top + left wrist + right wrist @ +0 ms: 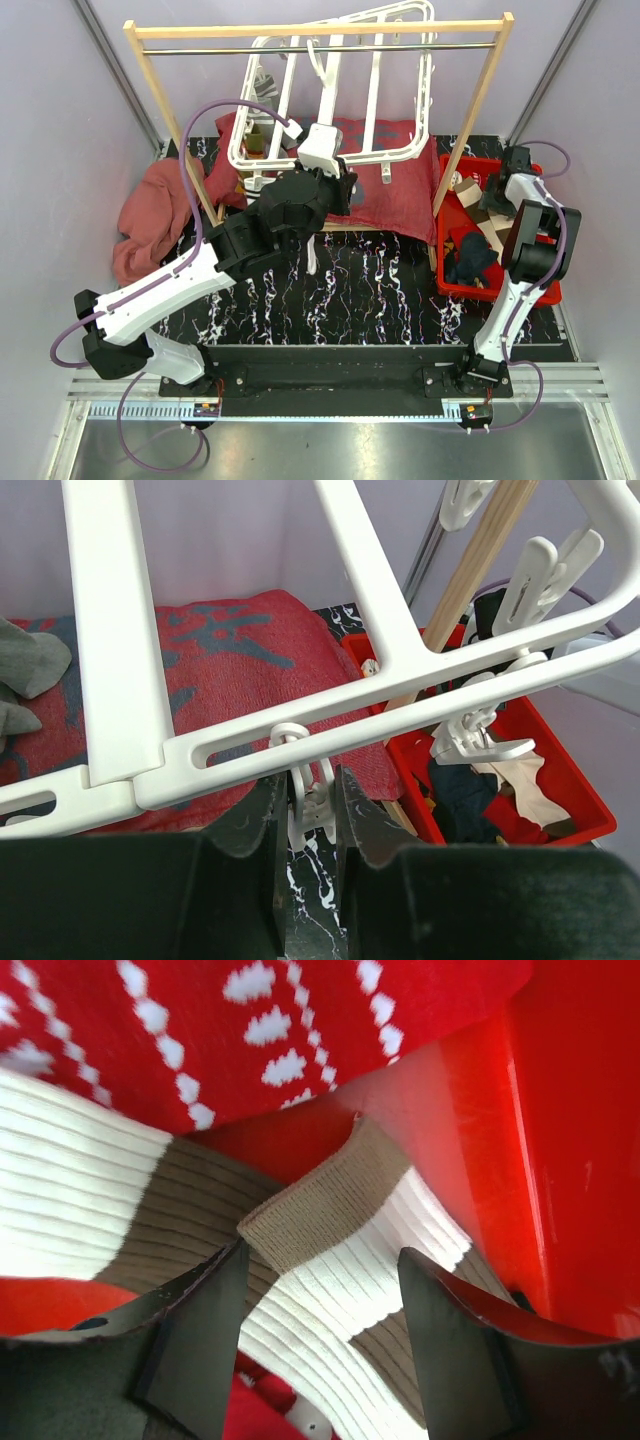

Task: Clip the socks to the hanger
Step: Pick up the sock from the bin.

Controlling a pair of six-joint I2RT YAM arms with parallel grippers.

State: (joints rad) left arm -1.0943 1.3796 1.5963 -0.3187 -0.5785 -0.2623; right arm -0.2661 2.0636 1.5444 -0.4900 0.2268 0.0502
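Observation:
The white hanger [376, 75] hangs tilted from the rail at the back. My left gripper [343, 183] is at its near edge. In the left wrist view the hanger's bars [110, 630] cross overhead, and my left gripper [312, 790] is shut on a dangling white clip [300, 820]. A grey sock [30, 665] shows at the far left. My right gripper [492, 200] reaches down into the red bin [500, 295] of socks. Seen from the right wrist, it [322, 1250] is open, its fingers either side of a beige-brown and white striped sock [340, 1210].
A wooden rail frame [320, 28] carries the hanger. One red cloth [390, 190] lies under it and another [150, 215] is heaped at the left. The bin also holds a navy sock [470, 258] and a red patterned sock [200, 1020]. Its red wall [570, 1160] stands close beside my right finger.

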